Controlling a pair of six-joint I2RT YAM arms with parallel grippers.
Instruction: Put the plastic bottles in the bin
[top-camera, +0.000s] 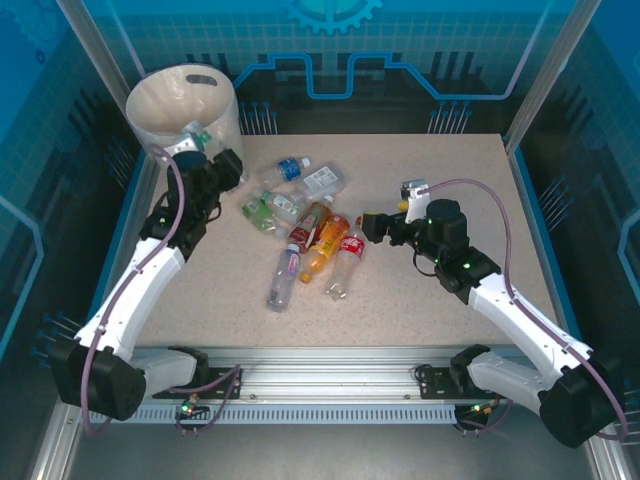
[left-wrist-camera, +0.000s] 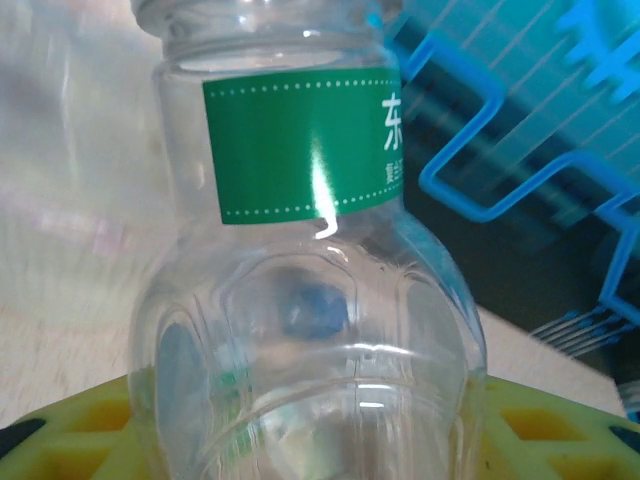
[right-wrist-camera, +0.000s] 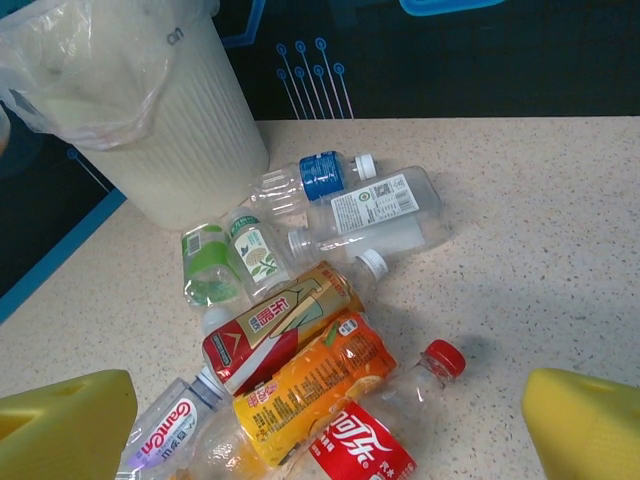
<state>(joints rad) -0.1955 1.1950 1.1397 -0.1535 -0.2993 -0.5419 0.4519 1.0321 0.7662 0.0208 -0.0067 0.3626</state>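
The green-label bottle (left-wrist-camera: 300, 250) shows the character "东"; a clear bottle (right-wrist-camera: 168, 428) reads "GanTen".

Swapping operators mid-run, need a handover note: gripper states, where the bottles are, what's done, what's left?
Left gripper: jaws shut on a clear green-label bottle, held at the near rim of the bin, not released.
Right gripper: jaws open, empty, facing the bottle pile on the table.
Done: can't tell whether any bottles are inside the bin.
Left: drop the held bottle, then clear the pile, which lies just right of the bin.
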